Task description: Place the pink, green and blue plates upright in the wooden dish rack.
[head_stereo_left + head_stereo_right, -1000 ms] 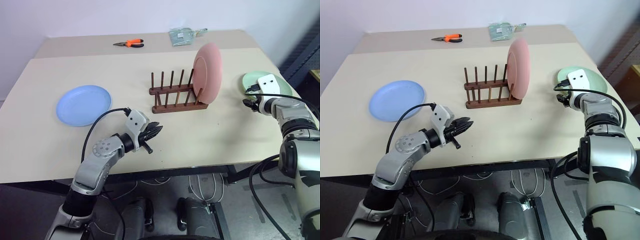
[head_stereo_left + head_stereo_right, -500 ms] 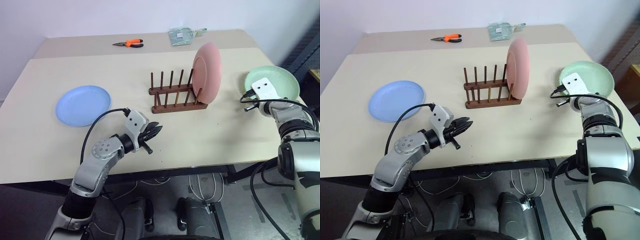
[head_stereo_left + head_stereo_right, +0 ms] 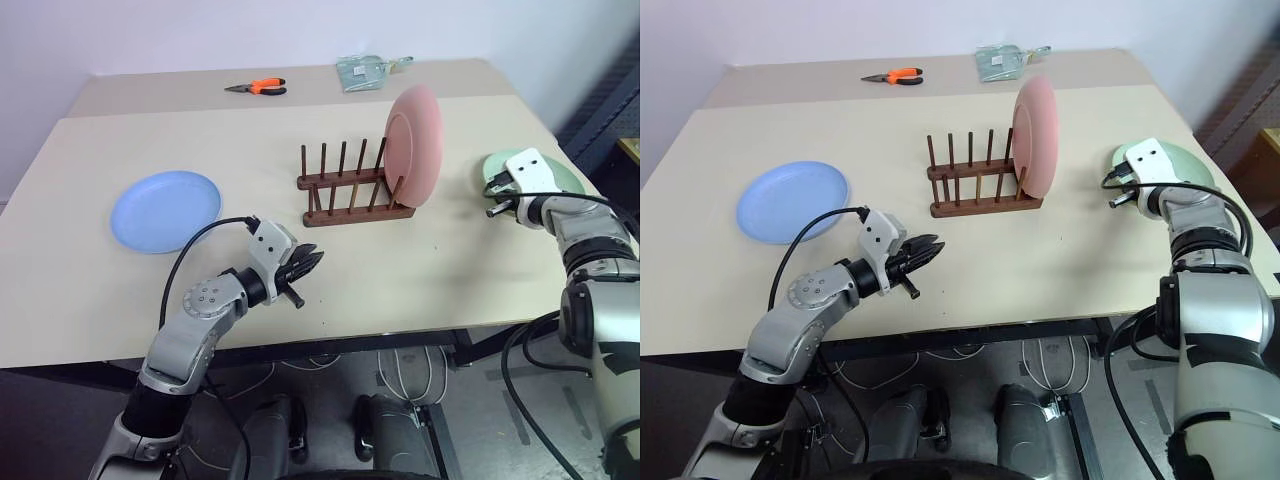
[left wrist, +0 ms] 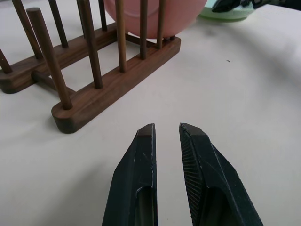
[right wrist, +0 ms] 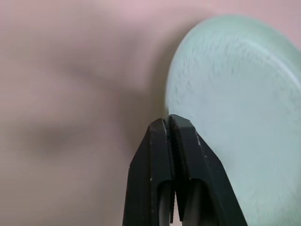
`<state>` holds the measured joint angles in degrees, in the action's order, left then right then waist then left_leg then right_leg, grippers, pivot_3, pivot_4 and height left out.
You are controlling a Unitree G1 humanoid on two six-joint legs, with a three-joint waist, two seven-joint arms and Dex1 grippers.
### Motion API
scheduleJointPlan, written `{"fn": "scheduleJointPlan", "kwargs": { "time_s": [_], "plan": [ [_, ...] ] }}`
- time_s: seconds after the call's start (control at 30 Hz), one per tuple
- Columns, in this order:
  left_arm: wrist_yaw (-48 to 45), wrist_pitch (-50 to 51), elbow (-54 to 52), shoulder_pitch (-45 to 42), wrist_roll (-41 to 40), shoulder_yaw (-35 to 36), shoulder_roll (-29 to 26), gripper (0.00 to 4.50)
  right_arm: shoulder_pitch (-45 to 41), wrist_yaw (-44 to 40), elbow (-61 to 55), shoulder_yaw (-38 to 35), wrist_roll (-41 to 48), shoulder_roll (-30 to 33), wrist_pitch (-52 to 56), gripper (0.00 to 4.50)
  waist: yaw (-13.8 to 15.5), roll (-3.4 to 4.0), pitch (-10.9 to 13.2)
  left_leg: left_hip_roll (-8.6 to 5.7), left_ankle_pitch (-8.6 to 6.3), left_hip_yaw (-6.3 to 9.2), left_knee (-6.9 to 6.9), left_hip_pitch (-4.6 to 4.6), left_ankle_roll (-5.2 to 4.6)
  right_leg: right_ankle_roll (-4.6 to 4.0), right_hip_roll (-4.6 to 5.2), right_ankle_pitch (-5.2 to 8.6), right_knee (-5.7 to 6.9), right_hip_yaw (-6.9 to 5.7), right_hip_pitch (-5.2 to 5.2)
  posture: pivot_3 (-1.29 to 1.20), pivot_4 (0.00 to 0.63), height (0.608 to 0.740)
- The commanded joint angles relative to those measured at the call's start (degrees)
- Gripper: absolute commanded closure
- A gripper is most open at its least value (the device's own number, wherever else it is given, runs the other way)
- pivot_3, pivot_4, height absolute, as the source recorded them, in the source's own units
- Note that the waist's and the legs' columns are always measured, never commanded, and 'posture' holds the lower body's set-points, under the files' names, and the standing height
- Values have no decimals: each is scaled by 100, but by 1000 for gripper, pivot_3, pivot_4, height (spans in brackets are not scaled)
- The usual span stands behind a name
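My right tool (image 5: 169, 123) has just snapped shut, its two black fingers pressed flat together right at the near rim of the round pale green plate (image 3: 1180, 165). From the right wrist view I cannot tell whether the rim is pinched or the tips closed beside it; no rim shows between them. Half a second back the plate looked tipped up toward me, and now it lies lower again, so I judge the grasp may have slipped and needs another try.

My left tool (image 3: 306, 268) hangs nearly closed and empty over bare bench (image 3: 400, 270), in front of the small dark wooden dish rack (image 3: 352, 190). The round pink plate (image 3: 416, 140) already stands upright in the rack's right end; the flat round blue plate (image 3: 166, 208) lies well to the left.

The green plate sits close to the bench's right edge, so a nudge outward could drop it. Between it and the rack the bench is open, and the slots left of the pink plate are free
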<state>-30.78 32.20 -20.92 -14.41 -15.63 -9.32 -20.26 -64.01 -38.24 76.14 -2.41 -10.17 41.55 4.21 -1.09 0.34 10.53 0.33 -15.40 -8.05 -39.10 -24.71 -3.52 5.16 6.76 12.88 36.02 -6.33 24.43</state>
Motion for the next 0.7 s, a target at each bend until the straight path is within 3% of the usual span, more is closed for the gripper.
{"fn": "scheduleJointPlan", "kwargs": {
  "time_s": [0.03, 0.17, 0.27, 0.37, 0.53, 0.7],
  "plan": [
    [27, -27, -269, 19, -56, 100, -14, 3706, -106, -960, -681, -225, 450, 304, 249, 4436, 7, 0, 0, 0, 0, 0, 0, 0, 0, 0, 0, 0, 0, 0, 0, 0, 150, 740],
    [18, -46, -227, 2, -62, 92, -4, 3706, 975, -1870, -2286, -139, 748, 509, 752, 4436, 48, -3, -1, 0, -1, 3, 1, 0, -1, 0, 3, 0, -3, -1, -1, 0, 150, 740],
    [-41, -92, -136, -61, -58, 36, 5, 3706, 2116, -2101, -3770, -90, 916, 590, 1093, 4436, 61, -4, -3, 0, -2, 12, -1, 0, -1, 0, 6, 0, -7, -7, -8, 0, 150, 740],
    [-92, -130, -34, -169, -33, -3, 23, 3706, 2823, -1974, -4688, -157, 1025, 596, 1420, 3556, 42, 2, -4, -2, -2, 10, -4, 0, -1, 0, 8, -1, -1, -6, -6, 0, 150, 740],
    [-162, -119, 18, -249, -44, 13, 5, 3706, 3332, -1493, -5248, -92, 760, 699, 992, 1054, 21, 3, -4, 2, -1, 10, -4, 8, 1, -3, 7, -1, 1, -3, -7, 0, 150, 740],
    [-182, -120, 2, -210, -38, 32, -24, 3706, 3321, -1449, -5301, -4, 747, 725, 543, 1054, 39, 2, -4, 0, -1, 9, -4, 7, 0, -2, 5, -1, 0, -3, -7, 0, 150, 740]
  ]
}}
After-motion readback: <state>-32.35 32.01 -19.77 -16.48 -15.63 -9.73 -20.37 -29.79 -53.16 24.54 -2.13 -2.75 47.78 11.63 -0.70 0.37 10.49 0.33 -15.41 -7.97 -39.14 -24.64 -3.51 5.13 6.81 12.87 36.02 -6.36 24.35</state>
